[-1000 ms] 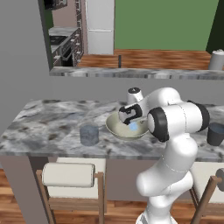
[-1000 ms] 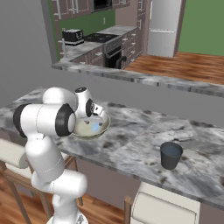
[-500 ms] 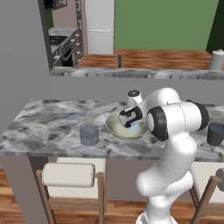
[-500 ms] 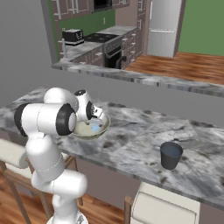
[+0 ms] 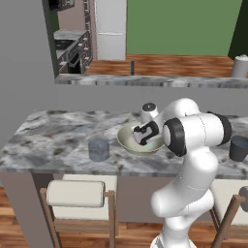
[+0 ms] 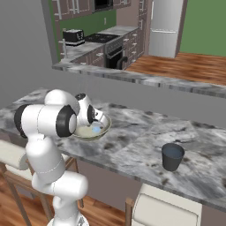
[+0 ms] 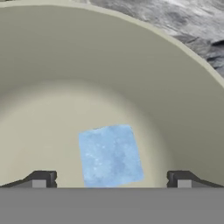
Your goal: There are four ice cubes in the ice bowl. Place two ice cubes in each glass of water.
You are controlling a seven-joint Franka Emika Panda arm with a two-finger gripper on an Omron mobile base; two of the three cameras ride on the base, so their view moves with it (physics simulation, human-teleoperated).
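Hand [image 7: 111, 180] wide apart over ice cube [image 7: 110, 155], unlabelled.

Home kitchen, rendered. Grey marble bench [image 5: 53, 140] with stools [image 5: 76, 193] tucked beneath; raised marble ledge behind. Beyond: fridge [image 6: 164, 27], oven range [image 6: 115, 56], dark wood cabinets [image 6: 73, 6], toaster [image 6: 73, 36], wood plank floor [image 6: 185, 66], green wall.

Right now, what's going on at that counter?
The arm has its gripper down inside the ice bowl, jaws open on either side of a pale blue ice cube on the bowl's floor; nothing is gripped. One glass stands on the counter to the left of the bowl, the other glass further off to its right. I can't tell whether either glass holds any ice.
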